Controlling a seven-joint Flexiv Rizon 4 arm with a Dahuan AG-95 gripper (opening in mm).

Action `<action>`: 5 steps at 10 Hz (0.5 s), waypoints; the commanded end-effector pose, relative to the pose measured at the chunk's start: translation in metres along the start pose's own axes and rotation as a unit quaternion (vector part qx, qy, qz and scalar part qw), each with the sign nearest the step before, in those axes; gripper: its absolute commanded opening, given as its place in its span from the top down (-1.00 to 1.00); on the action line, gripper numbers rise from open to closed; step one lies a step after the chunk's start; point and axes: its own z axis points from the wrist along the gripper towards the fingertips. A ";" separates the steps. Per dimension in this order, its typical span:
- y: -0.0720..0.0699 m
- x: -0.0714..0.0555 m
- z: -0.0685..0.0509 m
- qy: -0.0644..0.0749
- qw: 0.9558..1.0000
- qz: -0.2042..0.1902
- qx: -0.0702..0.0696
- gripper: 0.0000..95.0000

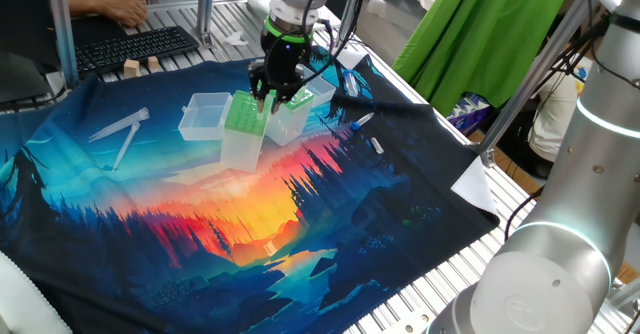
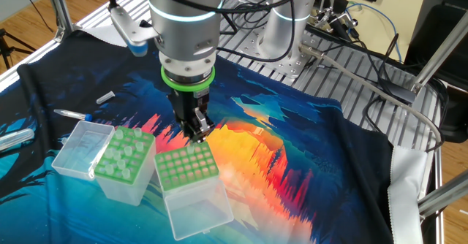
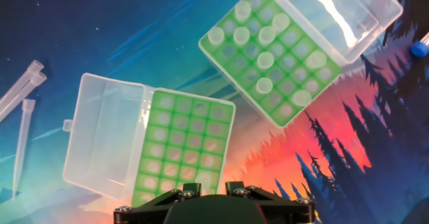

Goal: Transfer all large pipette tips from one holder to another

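Gripper (image 2: 196, 131) pointing down over far edge of darker grid-topped holder (image 2: 186, 164); jaws apart or together, impossible to tell. Pipette tips (image 2: 128, 147) upright in light-green holder (image 2: 121, 189), just left.

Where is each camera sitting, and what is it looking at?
One fixed view: off one side of the table, looking down across the sunset cloth at two green-topped boxes; the arm and gripper show.
The other fixed view: from the opposite side, high up; the arm's grey body hangs the gripper above the empty-holed box.
Hand view: on the hand, looking straight down; only the black gripper base shows.
Shared: all three see both boxes, including the one with pipette tips.
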 end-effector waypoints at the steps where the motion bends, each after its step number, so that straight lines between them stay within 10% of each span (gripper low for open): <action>1: 0.000 0.001 0.001 -0.001 1.000 0.002 -0.001 0.20; 5: 0.002 0.002 0.006 -0.003 1.000 0.006 -0.003 0.20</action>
